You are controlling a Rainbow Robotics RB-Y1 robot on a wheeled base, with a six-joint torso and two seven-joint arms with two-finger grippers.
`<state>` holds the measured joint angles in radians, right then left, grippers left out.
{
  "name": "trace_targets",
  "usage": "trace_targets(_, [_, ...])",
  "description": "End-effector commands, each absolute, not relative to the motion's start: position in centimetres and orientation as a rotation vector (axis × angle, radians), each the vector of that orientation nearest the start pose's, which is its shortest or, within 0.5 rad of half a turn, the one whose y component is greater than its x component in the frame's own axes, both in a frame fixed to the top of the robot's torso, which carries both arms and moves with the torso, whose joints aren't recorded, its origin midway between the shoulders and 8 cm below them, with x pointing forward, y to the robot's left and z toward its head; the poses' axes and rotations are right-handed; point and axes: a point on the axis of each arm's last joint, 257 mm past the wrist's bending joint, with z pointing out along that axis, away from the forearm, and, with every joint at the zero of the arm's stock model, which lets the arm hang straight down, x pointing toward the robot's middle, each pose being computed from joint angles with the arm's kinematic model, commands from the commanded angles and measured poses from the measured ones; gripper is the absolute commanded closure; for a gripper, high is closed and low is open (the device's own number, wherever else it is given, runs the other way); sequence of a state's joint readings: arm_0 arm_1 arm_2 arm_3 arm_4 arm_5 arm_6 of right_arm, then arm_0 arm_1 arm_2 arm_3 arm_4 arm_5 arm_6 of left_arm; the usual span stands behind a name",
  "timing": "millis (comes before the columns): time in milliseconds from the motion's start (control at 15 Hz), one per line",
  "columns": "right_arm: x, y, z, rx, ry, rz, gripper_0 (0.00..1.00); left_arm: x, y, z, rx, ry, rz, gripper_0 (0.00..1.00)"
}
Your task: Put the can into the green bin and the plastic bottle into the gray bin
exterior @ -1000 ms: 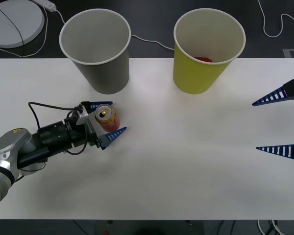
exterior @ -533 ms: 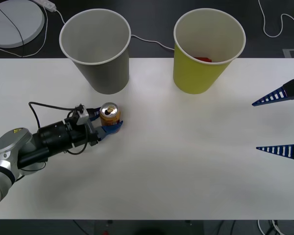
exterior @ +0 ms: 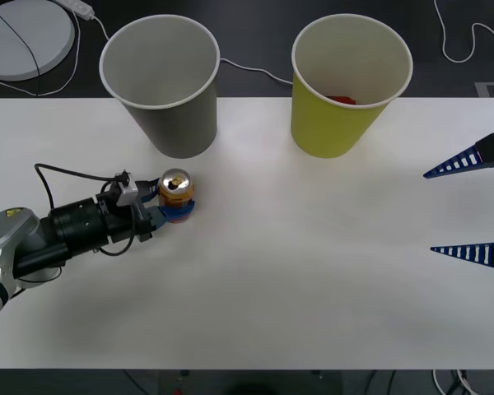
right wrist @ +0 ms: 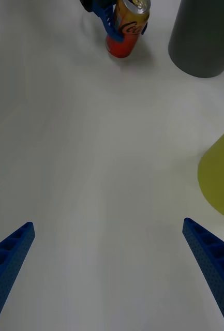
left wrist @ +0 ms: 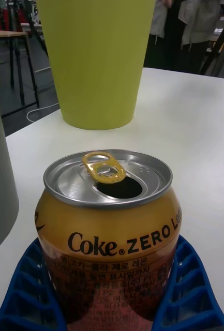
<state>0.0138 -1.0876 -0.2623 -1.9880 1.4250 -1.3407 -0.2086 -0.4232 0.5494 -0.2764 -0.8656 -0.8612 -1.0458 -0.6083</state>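
On the table (exterior: 313,271), the left claw (exterior: 171,212) clasped the Coke Zero can (exterior: 176,194) low; lifting might tip it short of the green bin (exterior: 339,123).

Both bins sit along the far edge of the table (exterior: 313,271): gray bin (exterior: 160,82) toward the far-left corner, green bin (exterior: 350,82) to its right, well apart. The can (exterior: 177,196) stands upright on the table just in front of the gray bin, left of centre. My left gripper (exterior: 166,207) reaches in from the left edge, fingers clamped on the can's sides. My right gripper (exterior: 469,206) hangs over the right edge, fingers spread, well away from everything.
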Motion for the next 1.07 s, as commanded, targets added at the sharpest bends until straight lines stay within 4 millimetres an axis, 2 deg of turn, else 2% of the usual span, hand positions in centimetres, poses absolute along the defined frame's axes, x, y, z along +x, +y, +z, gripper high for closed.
trace_targets(67, [36.7,-27.6,-13.1,-1.740,1.564,0.162,0.00,49.9,17.0,-25.6,1.083,1.424,-0.571,0.99])
trace_targets(333, [36.7,-27.6,-13.1,-1.740,1.564,0.162,0.00,47.8,19.6,-23.5,1.129,1.540,-0.621,0.99])
trace_targets(600, [36.7,-27.6,-13.1,-1.740,1.564,0.162,0.00,45.9,22.5,-21.0,1.180,1.633,-0.586,0.99])
trace_targets(867, [36.7,-27.6,-13.1,-1.740,1.564,0.162,0.00,43.3,24.4,-18.0,1.210,1.711,-0.512,0.98])
trace_targets(1067, [36.7,-27.6,-13.1,-1.740,1.564,0.162,0.00,42.1,25.2,-16.2,1.226,1.768,-0.422,0.98])
